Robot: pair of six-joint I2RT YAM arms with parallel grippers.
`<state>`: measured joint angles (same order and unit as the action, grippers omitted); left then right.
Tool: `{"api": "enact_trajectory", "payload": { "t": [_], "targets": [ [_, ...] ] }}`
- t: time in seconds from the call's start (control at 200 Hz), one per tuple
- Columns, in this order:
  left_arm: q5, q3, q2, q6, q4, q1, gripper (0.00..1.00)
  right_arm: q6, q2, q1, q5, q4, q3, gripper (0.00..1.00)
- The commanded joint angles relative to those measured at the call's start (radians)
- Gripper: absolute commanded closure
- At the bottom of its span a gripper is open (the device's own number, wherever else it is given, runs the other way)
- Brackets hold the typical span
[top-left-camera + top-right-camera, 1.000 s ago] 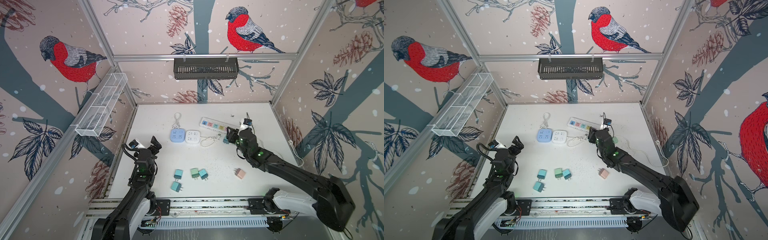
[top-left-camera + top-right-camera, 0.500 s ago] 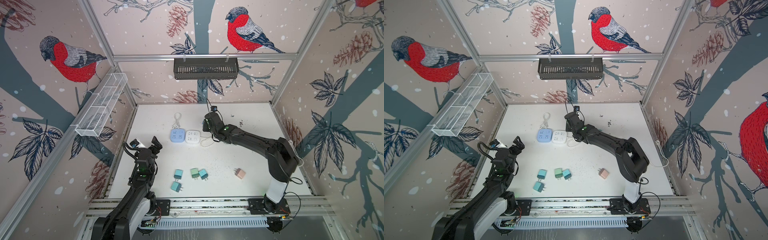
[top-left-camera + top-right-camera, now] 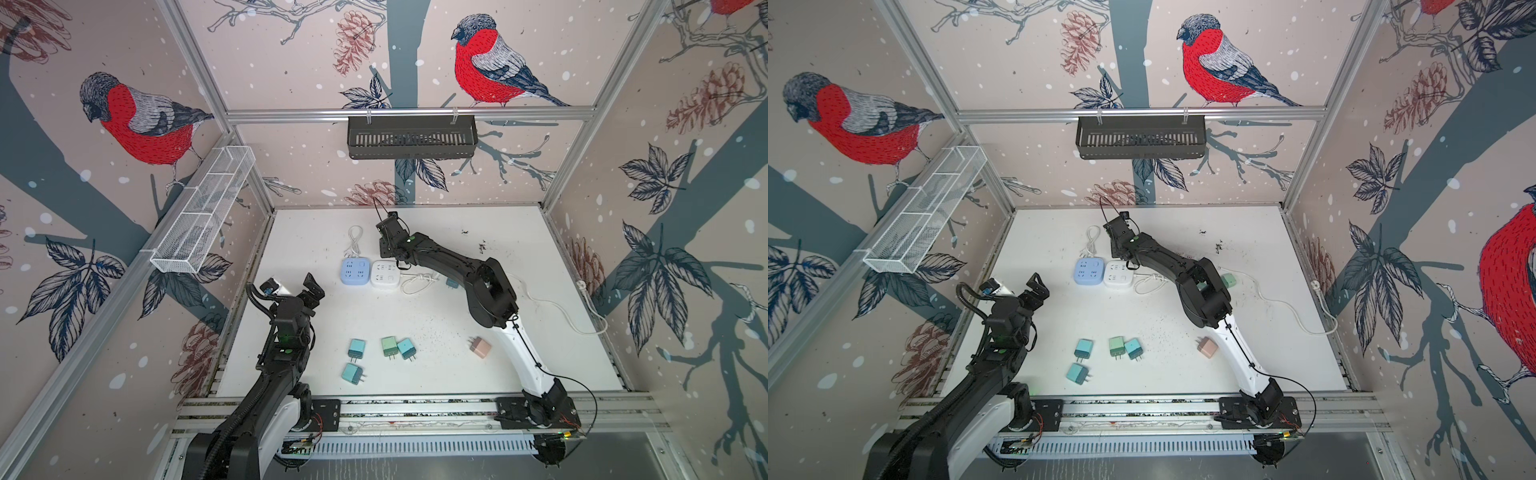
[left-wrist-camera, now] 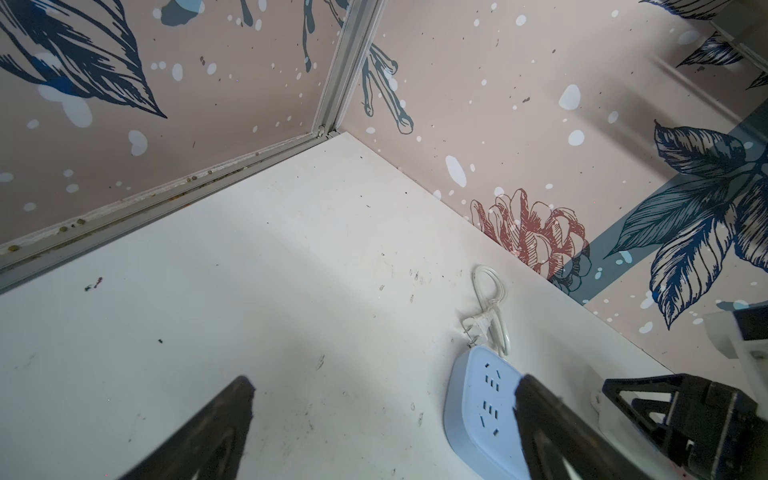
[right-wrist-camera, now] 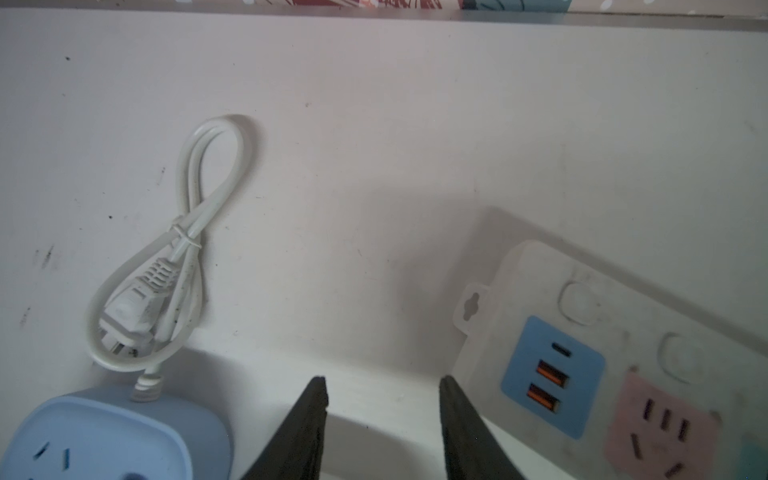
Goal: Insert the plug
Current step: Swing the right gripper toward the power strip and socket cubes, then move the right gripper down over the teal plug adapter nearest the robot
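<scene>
Two empty: right end effector, half-open, newly swung just beyond white socket cube; left end effector wide open; plugs ungrasped.

- No text, brand, number or sign can be read in any view.
- White power strip: its coloured panels show slots and ports only, with no legible lettering.
- Blue socket cube: no legible marking.

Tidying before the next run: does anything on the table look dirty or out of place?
Yes. Dark specks litter the white table near its front middle, like spilled grit. The pink plug lies alone, well apart from the teal and green plugs clustered together.
</scene>
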<state>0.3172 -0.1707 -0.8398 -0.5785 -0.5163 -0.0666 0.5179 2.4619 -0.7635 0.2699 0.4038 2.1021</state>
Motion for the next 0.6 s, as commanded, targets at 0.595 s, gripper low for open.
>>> {"api": "enact_trajectory", "payload": {
  "t": [0.595],
  "targets": [
    [0.016,-0.018,-0.014,-0.022,-0.003,0.002,0.03,-0.104,0.058,-0.039,-0.049,0.031,-0.007,0.54]
  ]
}}
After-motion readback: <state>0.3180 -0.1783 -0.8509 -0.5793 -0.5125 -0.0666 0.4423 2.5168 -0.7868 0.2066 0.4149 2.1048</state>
